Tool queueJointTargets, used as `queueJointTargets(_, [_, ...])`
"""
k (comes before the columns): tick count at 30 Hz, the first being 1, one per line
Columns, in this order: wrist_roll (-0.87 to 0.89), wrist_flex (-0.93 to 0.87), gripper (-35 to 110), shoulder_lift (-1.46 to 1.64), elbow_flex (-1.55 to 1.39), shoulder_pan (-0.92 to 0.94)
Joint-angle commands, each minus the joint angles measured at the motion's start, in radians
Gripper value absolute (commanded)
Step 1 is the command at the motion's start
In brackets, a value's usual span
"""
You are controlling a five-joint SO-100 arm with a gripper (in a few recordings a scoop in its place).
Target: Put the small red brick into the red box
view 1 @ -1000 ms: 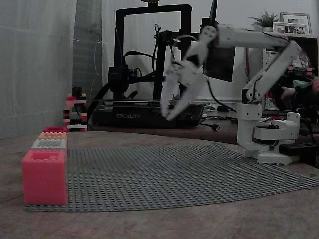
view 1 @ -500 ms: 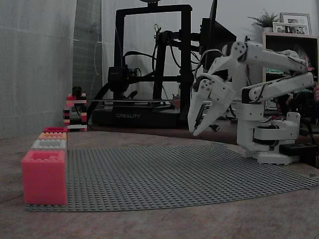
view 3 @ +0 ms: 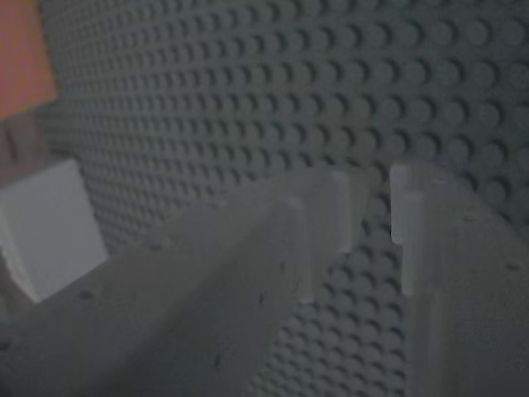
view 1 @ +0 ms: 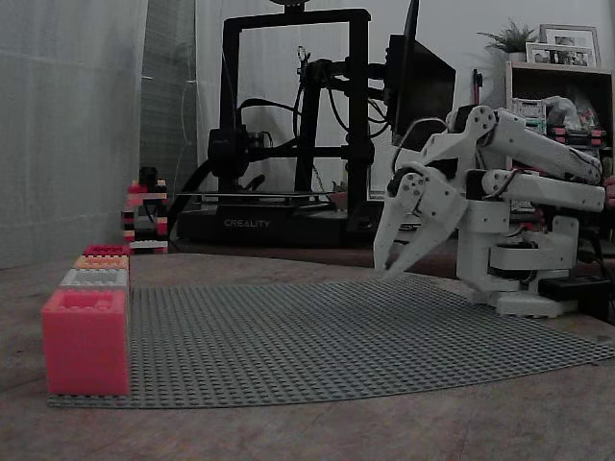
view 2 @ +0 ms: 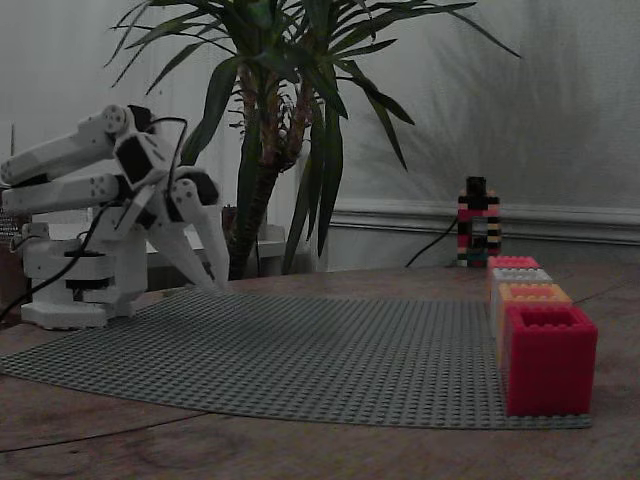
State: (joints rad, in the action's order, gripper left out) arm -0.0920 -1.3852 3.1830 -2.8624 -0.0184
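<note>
Both fixed views show my gripper (view 1: 396, 261) has swung back and down to the grey baseplate (view 1: 317, 336), jaws parted, empty; no brick seen, so pickup still pending.

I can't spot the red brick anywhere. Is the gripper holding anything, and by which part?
Nothing: the gripper shows only a narrow empty gap between its fingertips, over the grey baseplate.

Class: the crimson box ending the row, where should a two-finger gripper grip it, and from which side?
Probably from above, pinching one wall of the red box: one finger in its open hollow, one outside. The orange box sits close behind, so choose a free side wall.
</note>
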Motion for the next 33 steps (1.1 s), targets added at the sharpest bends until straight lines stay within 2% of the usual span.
queueJointTargets(1, [0.017, -0.018, 0, 0.034, 0.003, -0.029])
queueJointTargets(33, [0.049, -0.020, 0, 0.037, 0.002, -0.051])
